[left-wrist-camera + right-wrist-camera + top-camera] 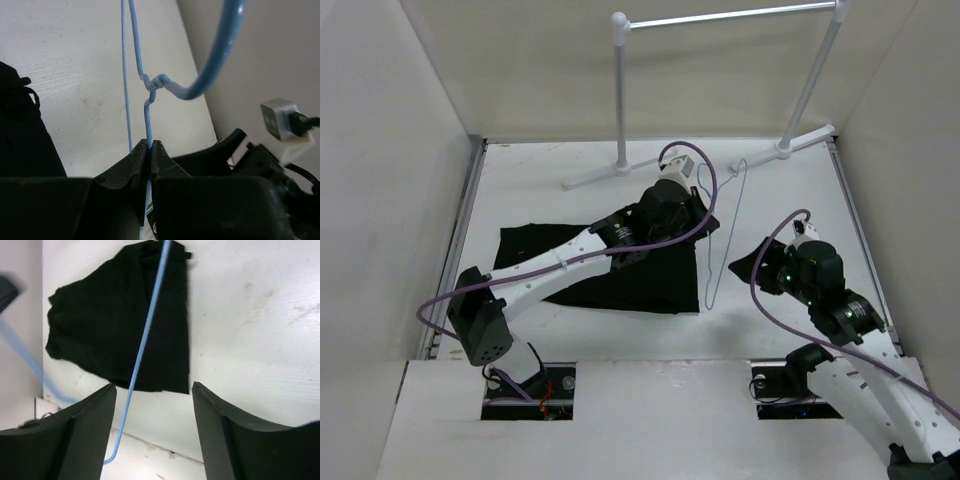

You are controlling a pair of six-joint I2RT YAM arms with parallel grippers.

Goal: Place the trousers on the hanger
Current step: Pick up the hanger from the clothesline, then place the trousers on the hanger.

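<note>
The black trousers (620, 270) lie spread on the table under my left arm. They also show in the right wrist view (115, 320). The pale-blue wire hanger (718, 240) is held up off the table, seen edge-on, just right of the trousers. My left gripper (710, 212) is shut on the hanger's wire a little below the twisted neck (152, 85), and its hook (220, 50) curves away above the jaws (149, 142). My right gripper (742, 268) is open and empty, to the right of the hanger. The wire (145, 330) crosses between it (154, 385) and the trousers.
A white tubular garment rack (620, 90) stands at the back with feet on the table (600, 178). White walls close in the left, right and back. The table's right side (820, 200) is bare white board.
</note>
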